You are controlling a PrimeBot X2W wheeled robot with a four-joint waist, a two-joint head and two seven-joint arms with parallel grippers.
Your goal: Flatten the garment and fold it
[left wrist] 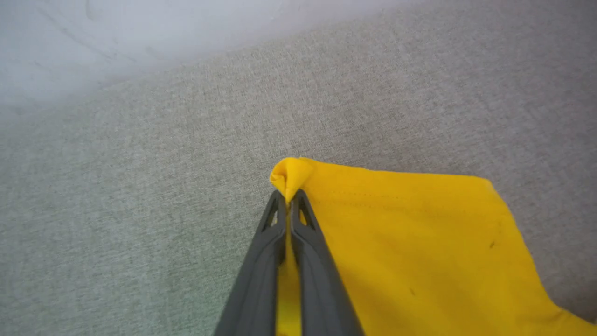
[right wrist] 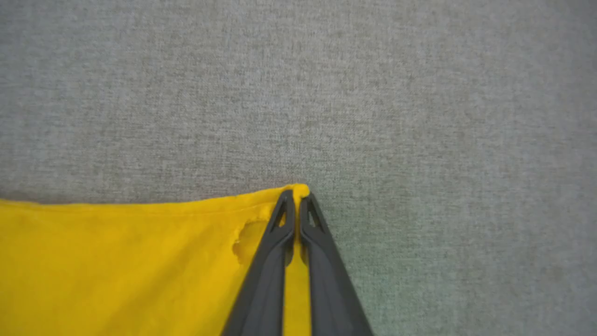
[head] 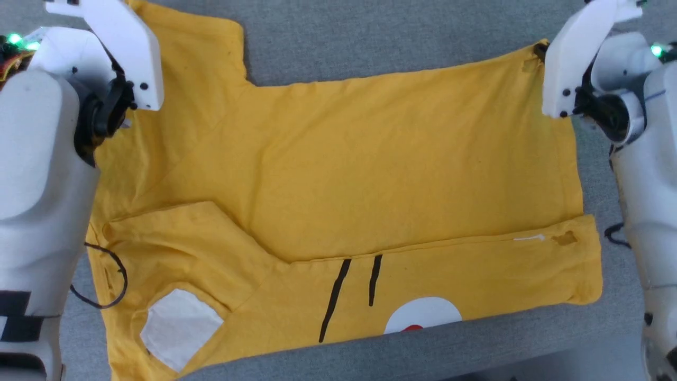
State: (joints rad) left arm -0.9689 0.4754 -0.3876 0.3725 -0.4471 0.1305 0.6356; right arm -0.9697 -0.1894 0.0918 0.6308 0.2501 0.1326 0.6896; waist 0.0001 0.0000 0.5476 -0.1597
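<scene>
Shirt [head: 370, 159] lies spread on grey cloth [head: 396, 42], printed near flap over plain layer. We pinch far corners: left gripper [left wrist: 288, 198] clamped on sleeve tip, right gripper [right wrist: 296, 199] on hem corner, likely to tension fabric flat.

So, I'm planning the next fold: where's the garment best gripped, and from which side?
Probably the two far corners of the garment, coming from the near side over the cloth: it lies flat and that edge is free. Left fingers and right fingers are shut there.
</scene>
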